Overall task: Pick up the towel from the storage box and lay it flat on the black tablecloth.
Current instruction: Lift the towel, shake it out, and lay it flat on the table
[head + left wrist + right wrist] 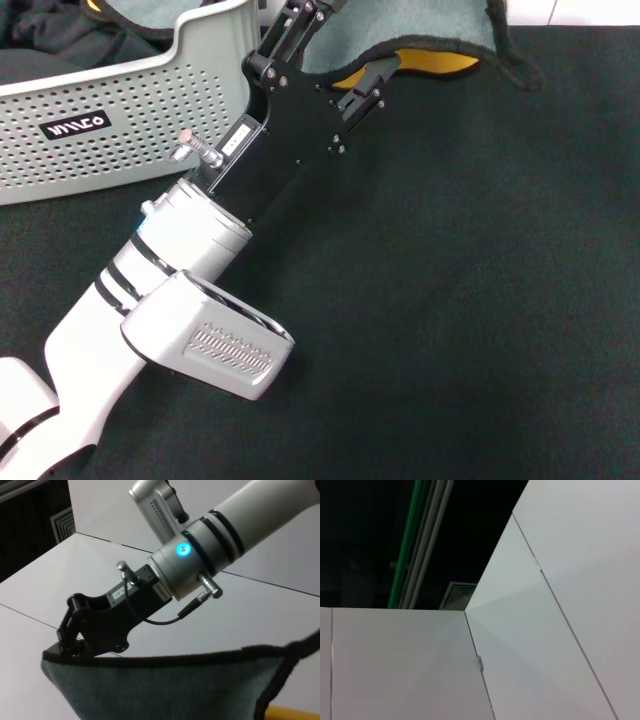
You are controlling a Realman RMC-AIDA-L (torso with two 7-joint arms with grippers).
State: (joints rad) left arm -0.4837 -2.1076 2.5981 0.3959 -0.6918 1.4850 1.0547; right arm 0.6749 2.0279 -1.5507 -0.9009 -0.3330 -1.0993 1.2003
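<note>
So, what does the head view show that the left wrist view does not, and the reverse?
Only the head view: the storage box and the black tablecloth. Only the left wrist view: a blue light on the arm's wrist. Both: the towel with its dark hem.

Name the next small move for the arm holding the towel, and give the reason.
Probably hold the towel up while the left gripper closes on its edge. The left gripper is still open at its hem beside the storage box, and the cloth hangs bunched, not flat.
</note>
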